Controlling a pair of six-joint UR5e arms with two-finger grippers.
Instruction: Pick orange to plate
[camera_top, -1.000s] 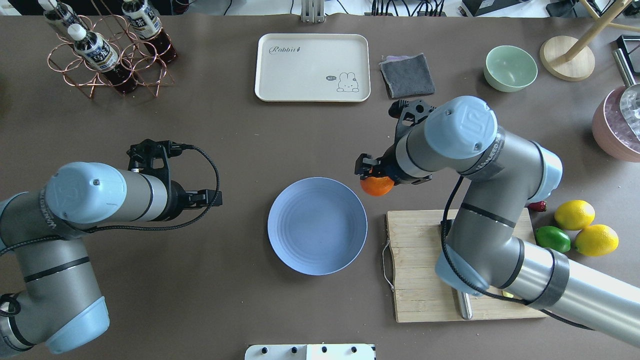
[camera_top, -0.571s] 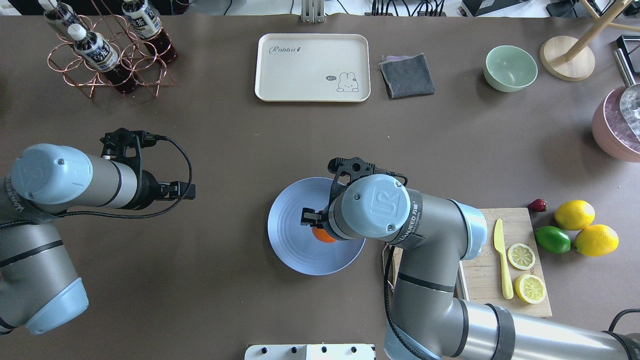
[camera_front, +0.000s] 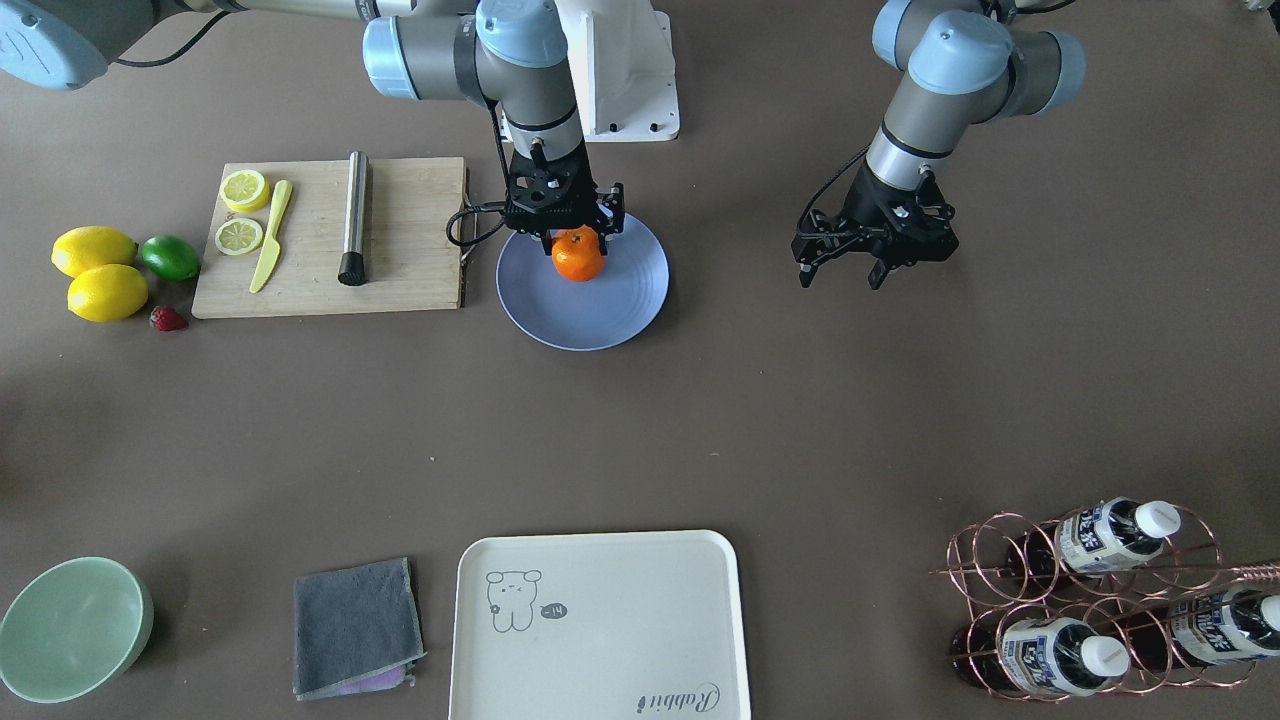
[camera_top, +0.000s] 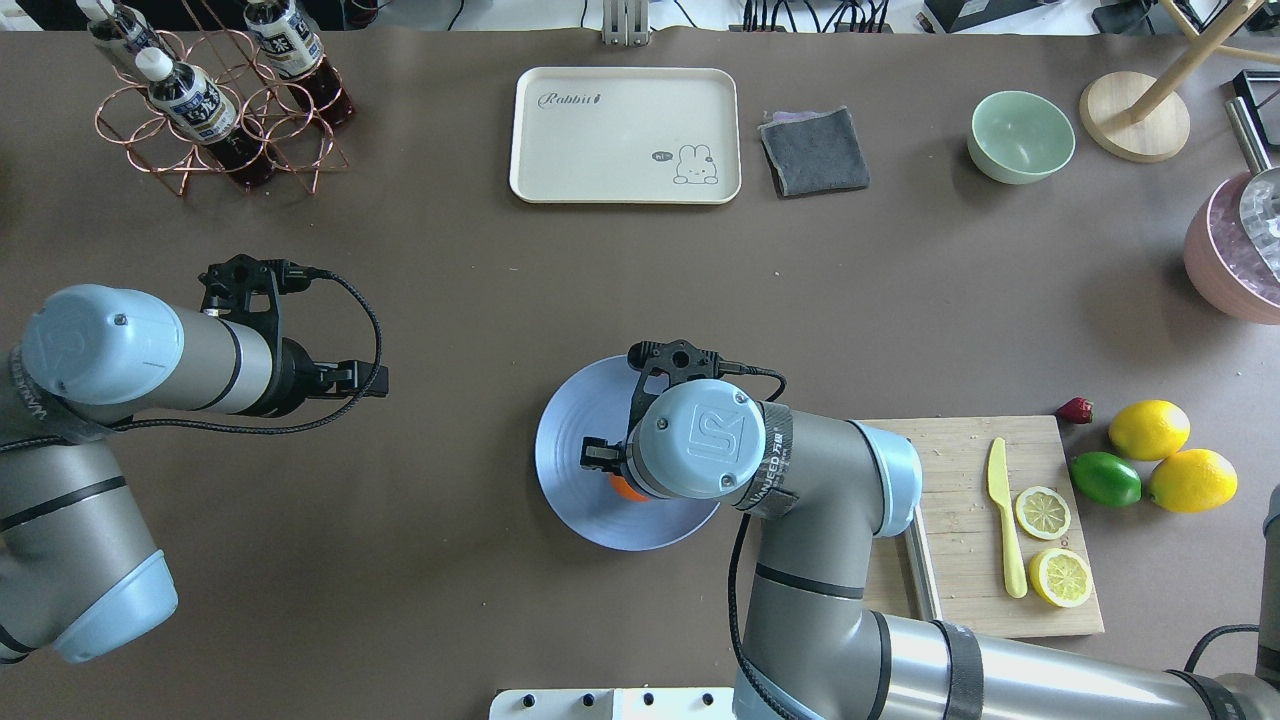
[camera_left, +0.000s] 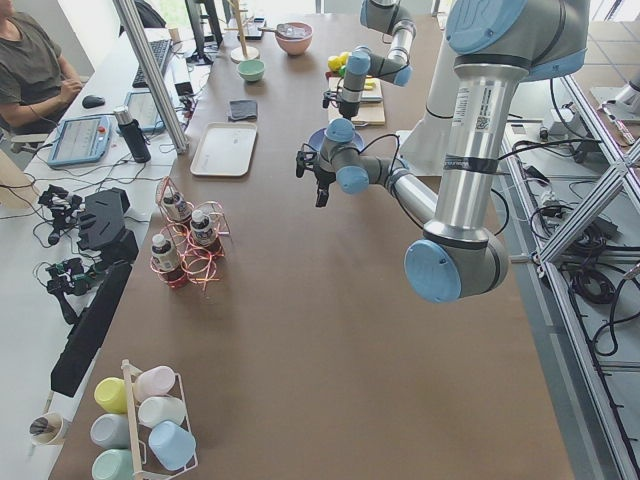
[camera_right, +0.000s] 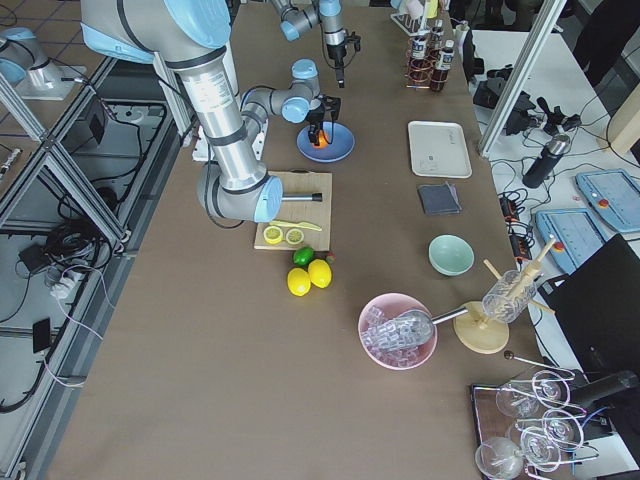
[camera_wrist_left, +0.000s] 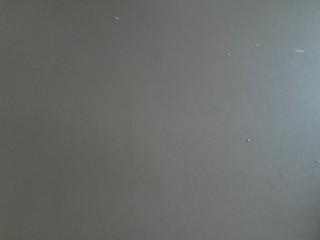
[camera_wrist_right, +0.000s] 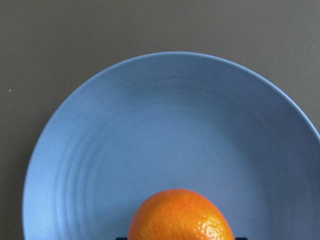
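Observation:
The orange (camera_front: 578, 256) is low over the inner part of the periwinkle-blue plate (camera_front: 610, 312), on the half nearer the robot. My right gripper (camera_front: 577, 238) comes straight down on it and is shut on the orange, a finger on each side. The right wrist view has the orange (camera_wrist_right: 181, 215) at its bottom edge with the plate (camera_wrist_right: 150, 125) close beneath; I cannot tell whether they touch. From overhead the wrist hides all but a sliver of the orange (camera_top: 627, 489). My left gripper (camera_front: 841, 277) hangs open over bare table, well off to the plate's side.
A wooden cutting board (camera_top: 960, 600) with lemon halves, a yellow knife (camera_top: 1005, 530) and a metal rod lies beside the plate. Two lemons, a lime (camera_top: 1105, 478) and a strawberry sit beyond it. The cream tray (camera_top: 625, 135), grey cloth, green bowl (camera_top: 1020, 135) and bottle rack (camera_top: 215, 105) line the far side.
My right arm has carried the orange from beside the plate's rim to over the plate, then lower and slightly further left. The left arm drew back to the left and now holds still.

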